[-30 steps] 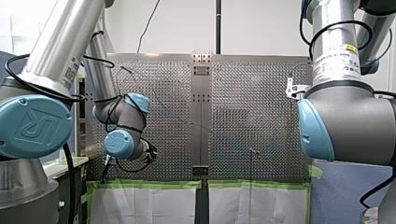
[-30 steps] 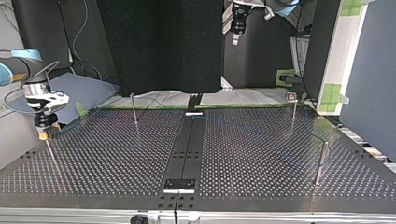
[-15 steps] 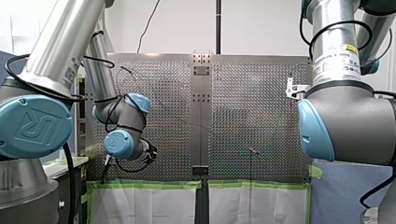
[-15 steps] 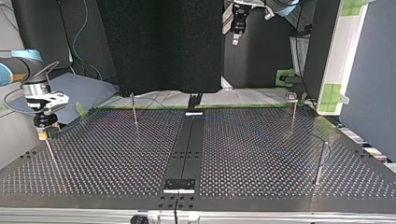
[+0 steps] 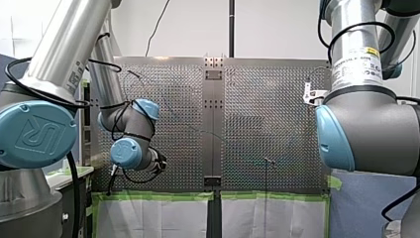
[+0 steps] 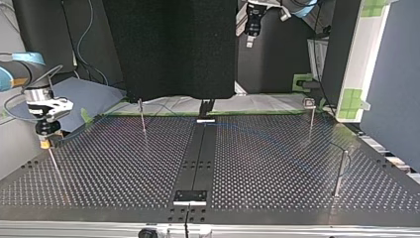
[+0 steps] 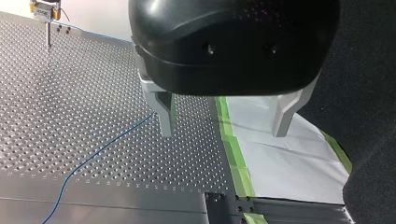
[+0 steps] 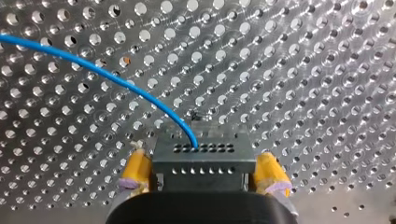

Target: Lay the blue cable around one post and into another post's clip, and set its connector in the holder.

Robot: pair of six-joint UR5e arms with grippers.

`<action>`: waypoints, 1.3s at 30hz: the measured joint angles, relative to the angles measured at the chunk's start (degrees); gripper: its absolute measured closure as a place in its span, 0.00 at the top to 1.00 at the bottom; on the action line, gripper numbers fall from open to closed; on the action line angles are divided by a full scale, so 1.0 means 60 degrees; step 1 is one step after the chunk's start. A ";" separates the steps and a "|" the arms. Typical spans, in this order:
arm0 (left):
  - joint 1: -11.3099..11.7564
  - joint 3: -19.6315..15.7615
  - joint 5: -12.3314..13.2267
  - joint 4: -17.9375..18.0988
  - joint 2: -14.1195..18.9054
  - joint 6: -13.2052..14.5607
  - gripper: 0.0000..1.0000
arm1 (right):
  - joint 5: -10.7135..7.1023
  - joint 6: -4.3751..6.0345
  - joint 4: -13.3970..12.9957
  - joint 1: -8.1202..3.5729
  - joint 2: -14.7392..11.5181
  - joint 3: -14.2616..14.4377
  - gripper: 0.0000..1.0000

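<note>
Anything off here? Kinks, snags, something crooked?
Nothing stands out. The cable curves without kinks into the connector, which sits squarely between the pads of my right gripper. My left gripper hangs open and empty.

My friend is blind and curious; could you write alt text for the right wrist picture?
The right gripper holds a grey connector block between its two yellow-padded fingers. A thin blue cable curves away from the block over a shiny perforated metal table.

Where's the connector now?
The connector sits between my right gripper's jaws, blue cable entering it, atop the post at the top view's far left.
</note>
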 joint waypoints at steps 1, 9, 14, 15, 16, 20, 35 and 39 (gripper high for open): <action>0.0001 0.0001 0.0000 0.0000 0.0000 0.0000 1.00 | 0.0022 0.0000 -0.0003 0.0000 0.0000 -0.0002 1.00; -0.0003 -0.0005 0.0000 0.0000 0.0000 0.0000 1.00 | 0.0078 -0.0003 -0.0001 0.0000 0.0001 -0.0006 1.00; -0.0007 -0.0007 -0.0002 0.0000 0.0000 0.0000 1.00 | 0.0116 0.0009 -0.0005 0.0000 0.0001 -0.0002 1.00; -0.0008 -0.0007 -0.0007 0.0000 0.0000 0.0000 1.00 | 0.0139 0.0010 -0.0010 0.0000 0.0002 -0.0002 1.00; -0.0009 -0.0007 -0.0019 0.0000 -0.0001 0.0000 1.00 | 0.0167 0.0012 -0.0015 0.0000 0.0001 -0.0003 1.00; -0.0027 -0.0007 -0.0140 0.0000 0.0000 0.0000 1.00 | 0.0304 0.0016 -0.0033 0.0000 0.0002 -0.0003 1.00; -0.0037 -0.0006 -0.0205 0.0000 0.0000 0.0000 1.00 | 0.1017 0.0030 -0.0019 -0.0049 -0.0005 -0.0001 1.00; -0.0037 -0.0006 -0.0215 0.0000 0.0000 0.0000 1.00 | 0.1218 0.0031 -0.0003 -0.0059 -0.0006 -0.0003 1.00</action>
